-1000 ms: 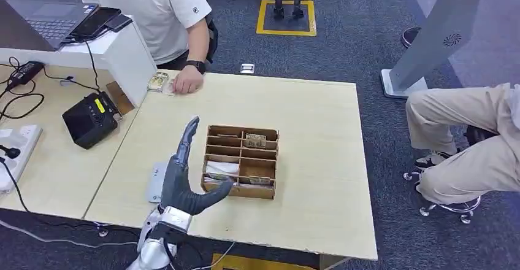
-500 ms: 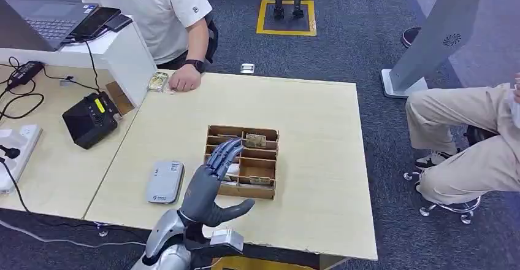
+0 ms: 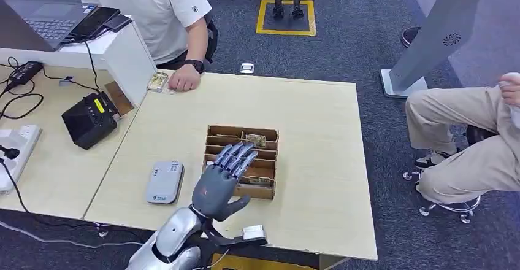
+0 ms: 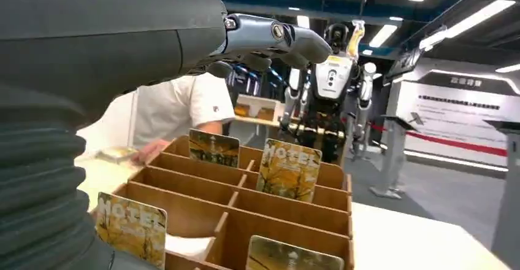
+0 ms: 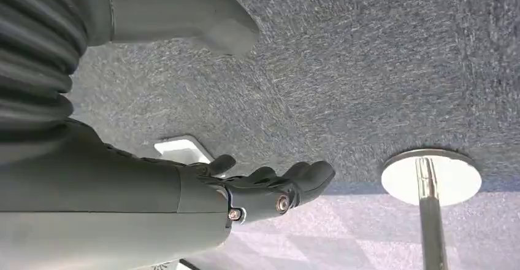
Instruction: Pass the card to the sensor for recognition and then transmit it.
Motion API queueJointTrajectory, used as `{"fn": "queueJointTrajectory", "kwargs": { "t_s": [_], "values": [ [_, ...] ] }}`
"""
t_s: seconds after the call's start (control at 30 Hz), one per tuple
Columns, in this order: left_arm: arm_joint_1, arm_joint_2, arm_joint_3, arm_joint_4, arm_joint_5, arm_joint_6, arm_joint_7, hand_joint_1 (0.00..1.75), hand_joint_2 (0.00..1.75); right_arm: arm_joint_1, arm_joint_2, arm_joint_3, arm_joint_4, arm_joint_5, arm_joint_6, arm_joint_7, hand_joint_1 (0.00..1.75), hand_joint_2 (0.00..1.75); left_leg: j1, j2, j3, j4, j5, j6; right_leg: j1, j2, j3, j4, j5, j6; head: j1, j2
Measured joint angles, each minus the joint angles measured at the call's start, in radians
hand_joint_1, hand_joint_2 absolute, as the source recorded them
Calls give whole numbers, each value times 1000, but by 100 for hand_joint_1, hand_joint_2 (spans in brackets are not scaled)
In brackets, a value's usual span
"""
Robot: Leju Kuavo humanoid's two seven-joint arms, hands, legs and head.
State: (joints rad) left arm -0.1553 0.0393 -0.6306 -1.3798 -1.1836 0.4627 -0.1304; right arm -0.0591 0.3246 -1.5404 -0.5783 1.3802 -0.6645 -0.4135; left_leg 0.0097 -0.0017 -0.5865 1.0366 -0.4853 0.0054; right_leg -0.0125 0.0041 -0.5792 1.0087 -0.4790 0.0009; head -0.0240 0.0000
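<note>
A wooden divided box (image 3: 241, 129) stands mid-table with several yellow hotel cards upright in its compartments; one card (image 3: 256, 140) shows at the back right. My left hand (image 3: 221, 181) hovers over the box's near-left compartments, fingers spread and holding nothing. In the left wrist view its dark fingers (image 4: 270, 35) reach out above the box (image 4: 277, 203), where a hotel card (image 4: 289, 166) stands just below them. The grey sensor pad (image 3: 164, 182) lies on the table left of the box. My right hand (image 5: 257, 191) hangs beside me over the carpet, fingers loosely apart and empty.
A person in a white shirt sits at the far side, one hand (image 3: 184, 80) resting beside a card (image 3: 158, 81) at the table's corner. A black device (image 3: 90, 119), cables and a laptop sit on the left desk. Another seated person (image 3: 472, 135) is at the right.
My left hand has swung right, from above the sensor pad to over the box's near-left compartments, and turned palm-down. The sensor pad is uncovered.
</note>
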Motion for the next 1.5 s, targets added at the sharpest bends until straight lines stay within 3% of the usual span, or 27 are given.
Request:
{"fn": "queueJointTrajectory", "kwargs": {
  "t_s": [0.23, 0.6, 0.63, 0.73, 0.83, 1.5],
  "values": [
    [-22, 7, -2, 40, -105, 9, 76, 0, 175, 0, 0, 1, 0, 15, 0, 16, 0, 175, 0, 0, 0, 0, 0, 0, 0, 0, 0, 0, 0, 0, 0, 0],
    [-34, 8, -3, 76, -135, 8, 103, 0, 175, 0, 0, 1, 0, 16, 0, 19, 0, 175, 0, 0, 0, 0, 0, 0, 0, 0, 0, 0, 0, 0, 0, 0],
    [-35, 8, -3, 79, -146, 10, 117, 0, 175, 0, 0, 1, 0, 16, 0, 20, 0, 175, 0, 0, 0, 0, 0, 0, 0, 0, 0, 0, 0, 0, 0, 0],
    [-37, 5, -3, 89, -251, 60, 231, 0, 175, 0, 0, 1, 0, -7, 0, 29, 0, 175, 0, 0, 0, 0, 0, 0, 0, 0, 0, 0, 0, 0, 0, 0],
    [-39, 0, -3, 90, -290, 66, 278, 0, 175, 0, 0, 1, 0, 2, 0, 28, 0, 175, 0, 0, 0, 0, 0, 0, 0, 0, 0, 0, 0, 0, 0, 0],
    [-56, -2, 0, 122, -313, -2, 361, 0, 175, 0, 0, -5, 1, 28, 0, 45, 0, 175, 0, 0, 0, 0, 0, 0, 0, 0, 0, 0, 0, 0, 0, 0]
  ]
}}
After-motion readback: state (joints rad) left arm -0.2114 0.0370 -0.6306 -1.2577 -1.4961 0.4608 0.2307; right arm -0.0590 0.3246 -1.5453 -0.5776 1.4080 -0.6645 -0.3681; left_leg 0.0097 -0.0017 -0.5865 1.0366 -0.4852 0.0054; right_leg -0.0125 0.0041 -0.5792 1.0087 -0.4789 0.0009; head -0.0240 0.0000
